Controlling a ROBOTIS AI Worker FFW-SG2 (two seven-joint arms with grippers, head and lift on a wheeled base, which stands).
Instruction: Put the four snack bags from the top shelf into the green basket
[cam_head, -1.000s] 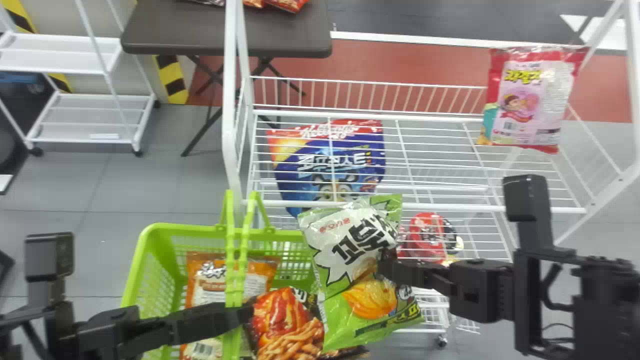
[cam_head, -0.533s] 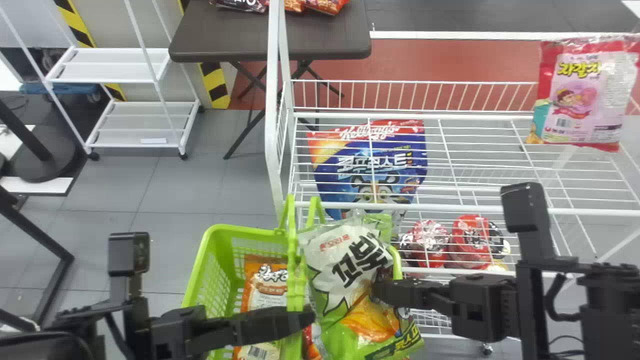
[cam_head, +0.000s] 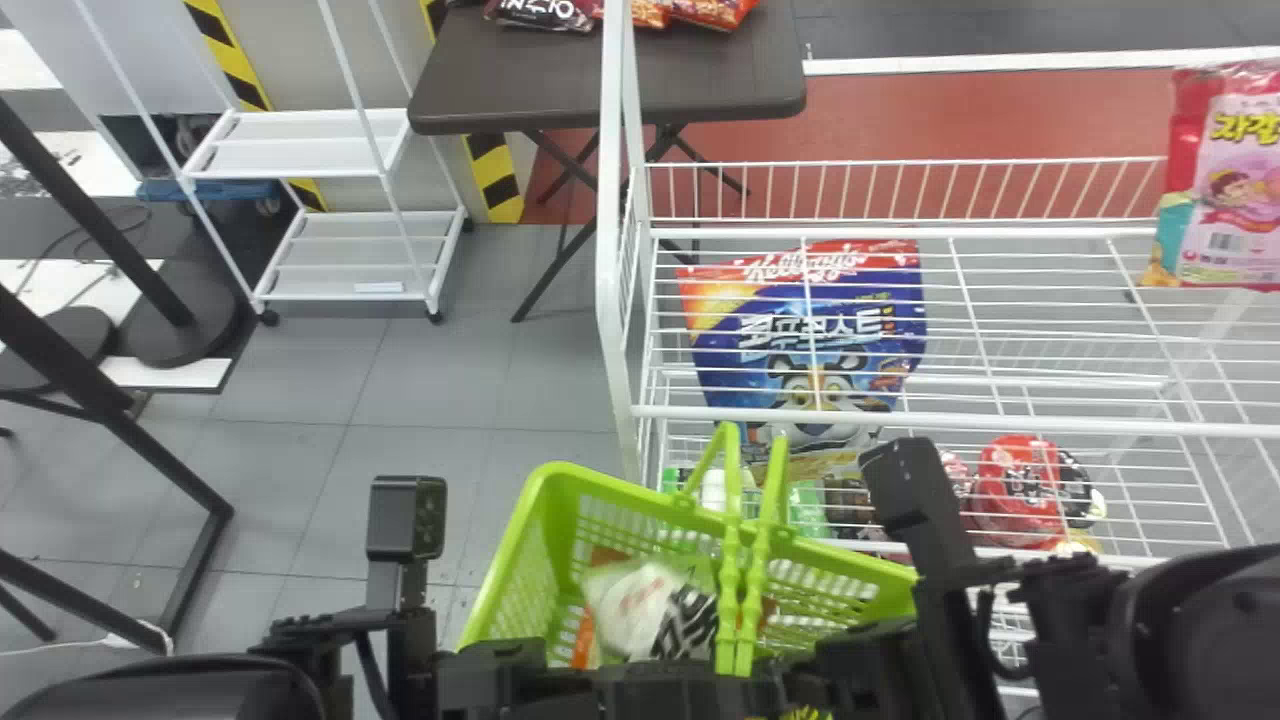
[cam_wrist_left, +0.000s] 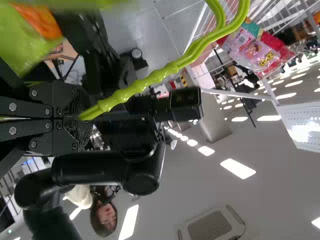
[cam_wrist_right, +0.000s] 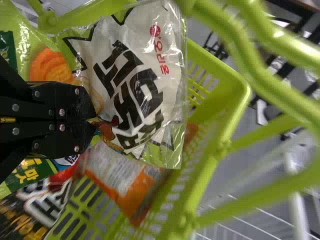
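Observation:
My left gripper (cam_head: 715, 690) is at the green basket's (cam_head: 530, 560) raised handles; in the left wrist view the left gripper (cam_wrist_left: 80, 118) is shut on the handle (cam_wrist_left: 135, 86). The right gripper (cam_head: 790, 685) is at the basket, partly hidden by black arm parts. In the right wrist view the right gripper (cam_wrist_right: 95, 120) is shut on the green-and-white snack bag (cam_wrist_right: 135, 75), which hangs inside the basket above an orange bag (cam_wrist_right: 120, 180) and a black-and-red bag (cam_wrist_right: 45, 205). The pink snack bag (cam_head: 1230, 190) stands on the top shelf at the right.
The white wire shelf (cam_head: 900, 413) runs just behind the basket, with a blue cereal bag (cam_head: 810, 340) and red packages (cam_head: 1020, 490) lower down. A dark table (cam_head: 600, 90) stands farther back, a white cart (cam_head: 350, 250) to its left.
The head view has swung left, so shelf and basket appear farther right. The right gripper has lowered the green-and-white bag from in front of the shelf into the basket; the left still holds the handle.

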